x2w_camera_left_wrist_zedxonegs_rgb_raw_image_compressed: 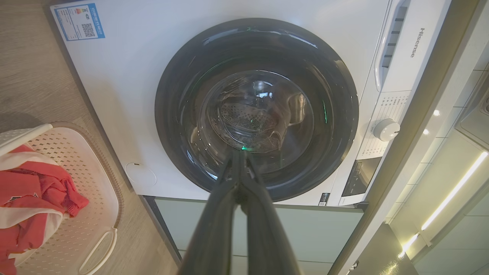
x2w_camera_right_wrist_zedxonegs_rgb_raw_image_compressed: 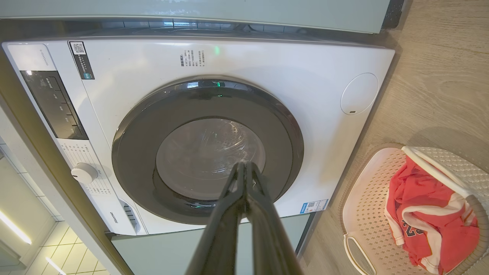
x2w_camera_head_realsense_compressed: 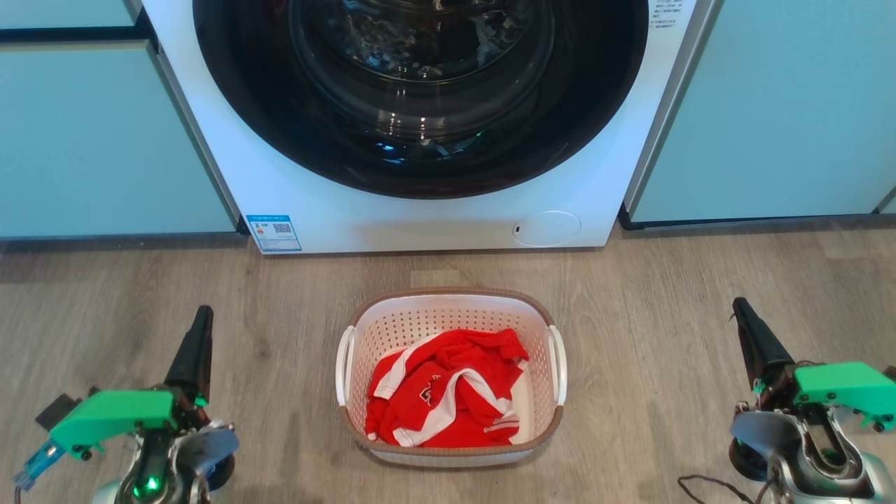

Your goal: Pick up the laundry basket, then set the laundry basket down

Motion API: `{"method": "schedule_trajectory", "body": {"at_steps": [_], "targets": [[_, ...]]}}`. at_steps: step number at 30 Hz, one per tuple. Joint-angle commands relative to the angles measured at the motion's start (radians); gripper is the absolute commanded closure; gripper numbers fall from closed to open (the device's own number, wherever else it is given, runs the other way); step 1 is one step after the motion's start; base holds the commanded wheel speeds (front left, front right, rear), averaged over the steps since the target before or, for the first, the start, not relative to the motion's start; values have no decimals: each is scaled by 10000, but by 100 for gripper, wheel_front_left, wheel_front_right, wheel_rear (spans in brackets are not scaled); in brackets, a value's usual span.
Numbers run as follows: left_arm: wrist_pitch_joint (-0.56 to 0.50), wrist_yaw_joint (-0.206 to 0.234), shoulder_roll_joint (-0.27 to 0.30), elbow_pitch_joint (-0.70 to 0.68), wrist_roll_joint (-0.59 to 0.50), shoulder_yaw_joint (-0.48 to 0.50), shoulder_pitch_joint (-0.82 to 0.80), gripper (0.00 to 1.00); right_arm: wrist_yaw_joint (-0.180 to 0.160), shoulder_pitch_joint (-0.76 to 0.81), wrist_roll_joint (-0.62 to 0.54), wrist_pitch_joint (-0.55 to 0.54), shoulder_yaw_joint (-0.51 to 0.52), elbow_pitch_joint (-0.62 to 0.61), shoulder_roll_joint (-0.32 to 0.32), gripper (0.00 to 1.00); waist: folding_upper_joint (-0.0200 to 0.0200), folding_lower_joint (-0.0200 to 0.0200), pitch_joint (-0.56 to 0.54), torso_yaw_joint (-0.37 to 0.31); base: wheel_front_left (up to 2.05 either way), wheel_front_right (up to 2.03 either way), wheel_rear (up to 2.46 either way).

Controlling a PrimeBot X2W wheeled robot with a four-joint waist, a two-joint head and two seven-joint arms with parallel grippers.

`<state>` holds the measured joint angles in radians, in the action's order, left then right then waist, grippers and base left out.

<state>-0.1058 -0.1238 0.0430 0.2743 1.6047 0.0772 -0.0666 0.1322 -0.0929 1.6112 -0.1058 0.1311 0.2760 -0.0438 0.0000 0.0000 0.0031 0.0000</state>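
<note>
Nearest the robot, the left gripper (x2w_camera_head_realsense_compressed: 203, 315) hangs over the wooden floor (x2w_camera_head_realsense_compressed: 665, 301) well to the left of the laundry basket (x2w_camera_head_realsense_compressed: 448, 292). Its two dark fingers are clenched tip to tip on nothing. The right gripper (x2w_camera_head_realsense_compressed: 740, 308) hangs equally far to the right of the laundry basket, its fingers also pressed together and empty. Both sets of fingers point away from the robot. In the wrist views, the left gripper (x2w_camera_left_wrist_zedxonegs_rgb_raw_image_compressed: 238, 152) and right gripper (x2w_camera_right_wrist_zedxonegs_rgb_raw_image_compressed: 244, 165) each show as a closed wedge.

The laundry basket stands upright on the floor between the two grippers, touched by neither. It is white with perforated walls, a brown woven-look rim, and a white handle on its left side (x2w_camera_head_realsense_compressed: 344, 364) and right side (x2w_camera_head_realsense_compressed: 558, 364). A crumpled red and white garment (x2w_camera_head_realsense_compressed: 448, 395) lies inside it, heaped toward the near wall.

Just beyond the laundry basket, with a strip of bare floor between them, stands a white front-loading washing machine (x2w_camera_head_realsense_compressed: 420, 224). Its round dark glass door (x2w_camera_head_realsense_compressed: 420, 91) is shut. A blue label (x2w_camera_head_realsense_compressed: 274, 232) sits at the lower corner left of the basket and a round flap (x2w_camera_head_realsense_compressed: 546, 228) at the one to the right. Pale green cabinets (x2w_camera_head_realsense_compressed: 91, 140) flank the machine on both sides.
</note>
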Motion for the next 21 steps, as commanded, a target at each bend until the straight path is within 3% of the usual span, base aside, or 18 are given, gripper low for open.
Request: {"method": "schedule_trajectory", "body": {"at_steps": [1, 21], "targets": [[-72, -69, 72, -294, 43, 362, -413, 100, -15, -150, -23, -72, -176, -313, -64, 100, 0, 0, 0, 0, 0, 0, 0], [-72, -69, 72, -294, 43, 362, -413, 100, -15, -150, -23, -72, -176, -313, -64, 100, 0, 0, 0, 0, 0, 0, 0]]}}
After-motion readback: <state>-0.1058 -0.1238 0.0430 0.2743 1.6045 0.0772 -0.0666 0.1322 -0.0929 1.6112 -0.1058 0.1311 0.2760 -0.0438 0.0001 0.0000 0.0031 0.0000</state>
